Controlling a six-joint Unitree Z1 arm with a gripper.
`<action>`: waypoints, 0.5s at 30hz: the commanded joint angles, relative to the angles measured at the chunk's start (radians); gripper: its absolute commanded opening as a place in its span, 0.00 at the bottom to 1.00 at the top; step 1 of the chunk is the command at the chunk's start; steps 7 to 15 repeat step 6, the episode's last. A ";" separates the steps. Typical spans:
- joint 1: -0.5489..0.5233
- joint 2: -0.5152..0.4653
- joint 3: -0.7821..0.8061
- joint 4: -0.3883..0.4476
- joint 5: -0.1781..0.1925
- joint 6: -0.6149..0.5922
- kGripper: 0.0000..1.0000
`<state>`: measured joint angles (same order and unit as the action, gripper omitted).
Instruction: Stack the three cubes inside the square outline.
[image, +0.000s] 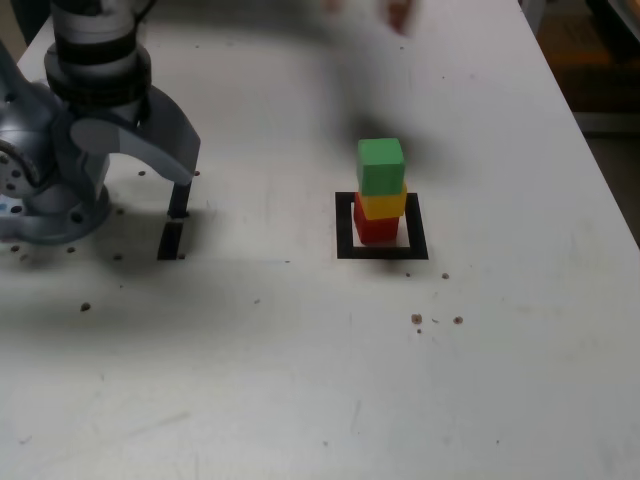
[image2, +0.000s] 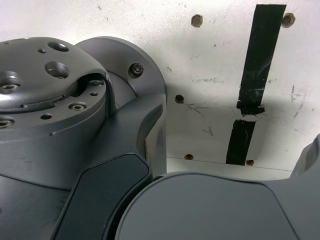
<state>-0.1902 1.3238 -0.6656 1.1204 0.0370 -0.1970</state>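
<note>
The three cubes stand in one upright stack in the exterior view: red (image: 376, 229) at the bottom, yellow (image: 382, 205) in the middle, green (image: 381, 165) on top. The red cube rests inside the square outline (image: 345, 228). My gripper (image: 160, 188) hangs folded down by the arm's base (image: 40, 190) at the exterior view's left, far from the stack. Its jaws stand open with nothing between them. The wrist view shows only the arm's own grey housing (image2: 60, 100) and bare table; the cubes and outline are out of that view.
Two short black tape strips (image: 172, 240) (image2: 260, 55) lie on the white table just under the gripper. A blurred hand (image: 400, 14) hovers at the far edge, beyond the stack. The table's edge (image: 590, 150) runs along the exterior view's right. Small dark holes (image: 417, 319) dot the tabletop.
</note>
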 joint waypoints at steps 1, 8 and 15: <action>-0.002 0.012 0.017 -0.013 -0.001 0.004 1.00; -0.002 0.040 0.017 -0.050 0.010 0.018 1.00; -0.002 0.040 0.017 -0.050 0.010 0.018 1.00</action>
